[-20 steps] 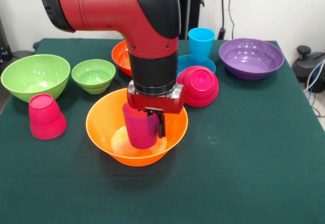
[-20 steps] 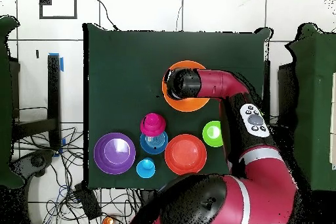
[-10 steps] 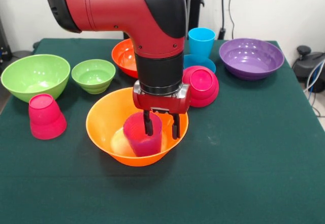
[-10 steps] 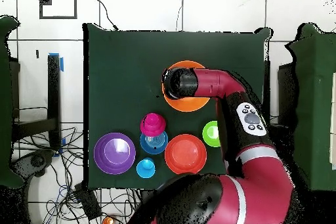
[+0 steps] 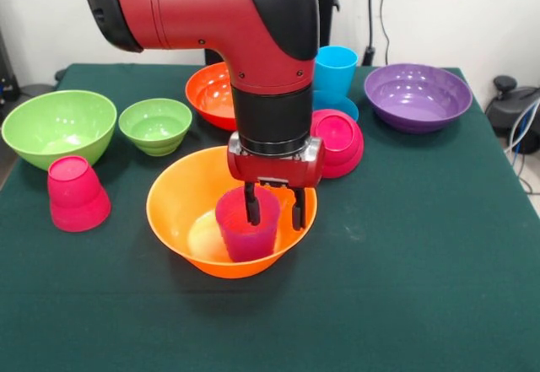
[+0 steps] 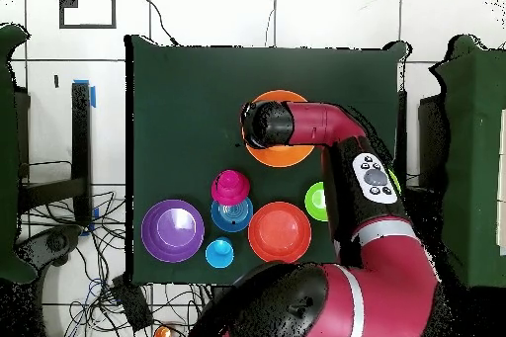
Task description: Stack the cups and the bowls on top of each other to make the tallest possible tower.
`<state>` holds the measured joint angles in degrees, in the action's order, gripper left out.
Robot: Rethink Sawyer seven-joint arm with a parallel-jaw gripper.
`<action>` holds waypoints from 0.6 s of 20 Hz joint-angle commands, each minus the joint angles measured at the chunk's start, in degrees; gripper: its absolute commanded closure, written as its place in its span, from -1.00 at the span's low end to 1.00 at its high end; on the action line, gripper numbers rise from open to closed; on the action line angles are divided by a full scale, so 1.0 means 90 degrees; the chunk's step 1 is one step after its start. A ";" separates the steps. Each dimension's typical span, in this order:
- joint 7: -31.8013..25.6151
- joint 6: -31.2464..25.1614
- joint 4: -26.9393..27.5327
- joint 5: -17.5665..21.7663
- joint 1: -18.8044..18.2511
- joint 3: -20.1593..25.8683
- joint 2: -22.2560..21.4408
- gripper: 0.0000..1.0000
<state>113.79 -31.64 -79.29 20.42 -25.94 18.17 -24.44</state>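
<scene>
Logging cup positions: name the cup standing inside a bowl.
The purple-magenta cup, upright in the orange bowl; the blue cup isn't in one.

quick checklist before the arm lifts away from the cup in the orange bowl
1. Purple-magenta cup stands upright, mouth up, inside the large orange bowl: ok.
2. Gripper open: ok; one finger hangs inside the cup, the other outside its rim.
3. Finger clear of the cup wall, so a lift will not drag it: cannot tell.
4. Cup centred in the bowl: cannot tell; the arm hides it in the overhead view.
5. Next pieces reachable: blue cup and pink stack stand behind the bowl: ok.
</scene>
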 commanded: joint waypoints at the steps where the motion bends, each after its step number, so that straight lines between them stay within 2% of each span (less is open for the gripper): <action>1: 0.0098 -0.0493 0.0055 -0.0078 0.0189 0.0036 -0.0047 -1.00; 4: 0.0125 -0.0429 0.0030 -0.0060 0.0185 0.0003 -0.0050 -1.00; 5: 0.0118 -0.0413 0.0039 -0.0086 0.0159 0.0026 -0.0029 1.00; 12: 0.0138 -0.0368 0.0062 -0.0090 0.0108 0.0002 -0.0020 1.00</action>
<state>113.79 -31.65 -79.29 20.42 -25.61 17.90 -25.19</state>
